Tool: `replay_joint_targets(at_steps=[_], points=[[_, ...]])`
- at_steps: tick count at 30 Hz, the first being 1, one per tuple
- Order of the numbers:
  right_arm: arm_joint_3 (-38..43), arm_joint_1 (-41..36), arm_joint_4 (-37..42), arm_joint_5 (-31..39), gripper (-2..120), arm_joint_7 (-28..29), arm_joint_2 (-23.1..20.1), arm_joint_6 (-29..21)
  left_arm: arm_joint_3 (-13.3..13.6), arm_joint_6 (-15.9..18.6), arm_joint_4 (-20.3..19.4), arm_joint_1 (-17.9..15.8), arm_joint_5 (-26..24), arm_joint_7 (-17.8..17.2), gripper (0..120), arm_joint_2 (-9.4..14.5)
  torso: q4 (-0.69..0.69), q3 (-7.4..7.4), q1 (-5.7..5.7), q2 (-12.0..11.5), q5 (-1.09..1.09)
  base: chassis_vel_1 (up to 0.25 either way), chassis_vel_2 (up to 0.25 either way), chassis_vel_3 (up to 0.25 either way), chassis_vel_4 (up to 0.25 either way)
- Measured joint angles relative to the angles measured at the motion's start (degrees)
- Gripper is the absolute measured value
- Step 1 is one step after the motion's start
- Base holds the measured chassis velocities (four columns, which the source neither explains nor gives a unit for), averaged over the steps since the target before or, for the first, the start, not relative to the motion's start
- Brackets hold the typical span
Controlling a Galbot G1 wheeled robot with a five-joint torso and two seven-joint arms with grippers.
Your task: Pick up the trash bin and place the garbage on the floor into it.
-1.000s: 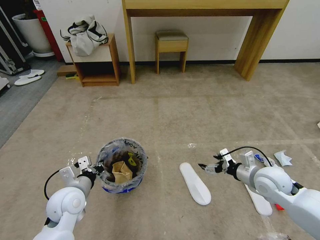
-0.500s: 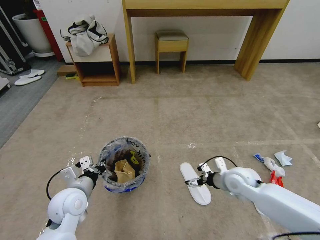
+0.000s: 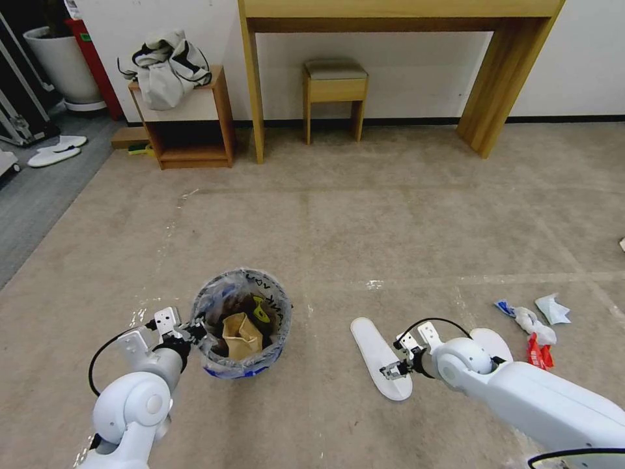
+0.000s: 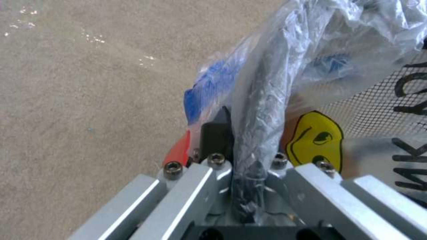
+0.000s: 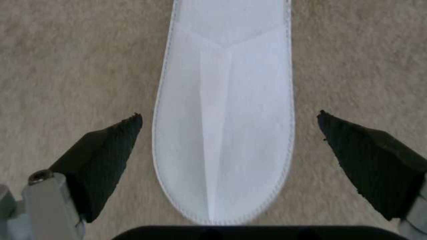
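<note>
Now, right gripper (image 5: 229, 116): spread wide, one black fingertip (image 5: 109, 141) on each side of the white slipper (image 3: 381, 358), touching neither edge that I can see; it grasps nothing
Slipper: flat on the carpet (image 3: 390, 215), just right of the trash bin (image 3: 242, 324); a second slipper (image 3: 491, 342) lies beyond the right arm
Left gripper (image 3: 193, 332): at the bin's left rim; clenched on the rim and the clear bag (image 4: 285, 66) folded over it
Bin: upright on the carpet; a brown paper bag (image 3: 241, 336) sits inside
Other garbage: crumpled white-blue papers (image 3: 537, 316) and a red wrapper (image 3: 539, 352) well right of the bin
</note>
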Motion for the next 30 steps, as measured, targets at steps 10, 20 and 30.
replay_joint_targets(at_steps=[10,20,30], points=[[-0.36,-0.41,-4.27,-2.84,100,-0.39,4.09,1.68,0.25,-0.15,0.83,0.03,0.43,0.03,1,-0.14,0.01,0.00,0.00,0.00,-0.02,0.000,0.000,0.000,0.000],[-0.68,0.15,-10.27,-6.27,100,-1.24,8.36,4.31,0.65,-0.41,1.84,-0.14,1.16,0.34,1,-1.09,0.01,0.00,0.00,0.00,0.00,0.000,0.000,0.000,0.000],[-0.55,0.69,-14.34,-9.88,100,-2.77,10.09,5.65,0.93,-0.73,2.60,-0.54,1.50,0.55,1,-1.46,0.01,-0.01,-0.01,0.01,-0.03,0.000,0.000,0.000,0.000]])
